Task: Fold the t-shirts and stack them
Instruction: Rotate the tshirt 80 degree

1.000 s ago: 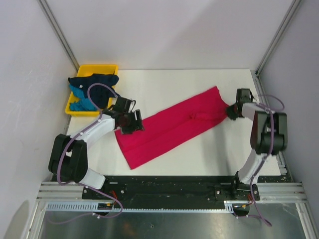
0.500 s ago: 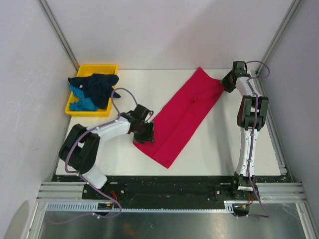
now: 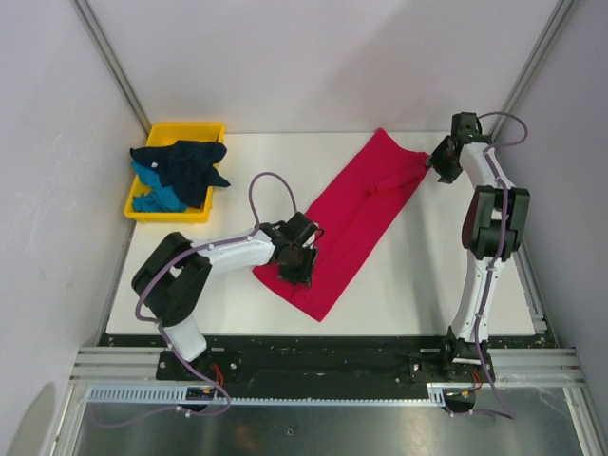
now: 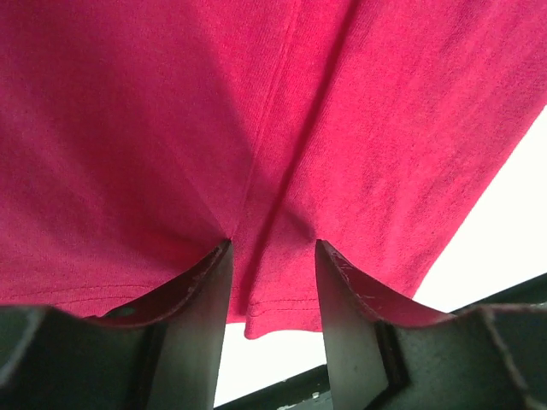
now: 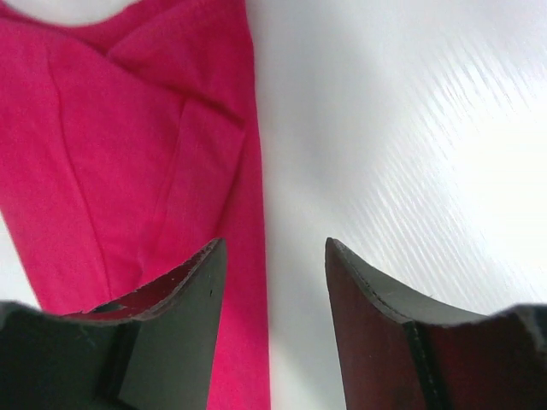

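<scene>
My left gripper (image 3: 296, 258) is down on the near-left part of the crimson-pink t-shirt (image 3: 356, 214). Its jaws stand partly apart and both fingertips (image 4: 209, 282) press into the cloth. A lengthwise crease runs up out of the gap between them, and I have not closed on anything. The stitched hem edge lies just nearer than the tips in my left wrist view.

My right gripper (image 3: 439, 163) is at the shirt's far-right end. Its jaws are parted about as wide and hold nothing: one finger (image 5: 184, 290) hangs over the cloth's edge, the other over bare white table (image 3: 418, 275).

The shirt is folded into a long narrow strip, flat on the table. Its long axis runs on a diagonal, from the near end just left of centre to the far end on the right.

At the far left a yellow tray (image 3: 185, 128) holds the dark navy t-shirt (image 3: 185, 161), heaped over the teal-blue t-shirt (image 3: 152, 198), well apart from both my grippers.
</scene>
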